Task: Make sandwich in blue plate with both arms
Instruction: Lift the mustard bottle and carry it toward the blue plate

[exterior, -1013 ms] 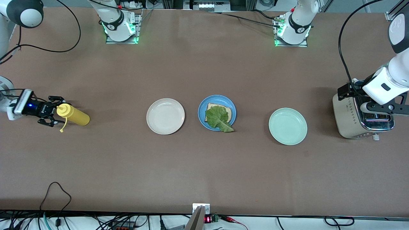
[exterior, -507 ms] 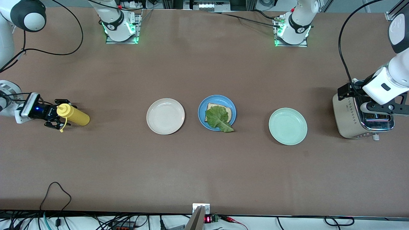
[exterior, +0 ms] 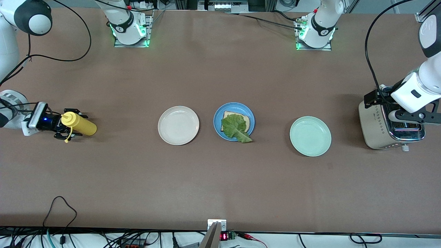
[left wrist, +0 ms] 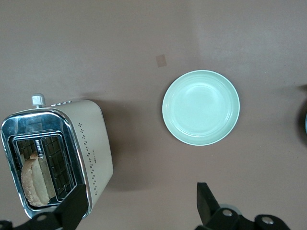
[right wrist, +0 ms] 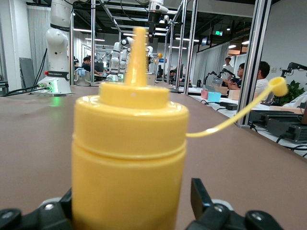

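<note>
Only the left wrist view shows bread [left wrist: 34, 179] inside the toaster [left wrist: 57, 155]; both claws gape.

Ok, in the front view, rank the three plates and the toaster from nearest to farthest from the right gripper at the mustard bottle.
From the right gripper:
1. Cream-white plate, toward the right arm's end.
2. Blue plate, mid-table, holding bread and lettuce.
3. Mint-green plate, toward the left arm's end.
4. Toaster, at the left arm's end.
</note>
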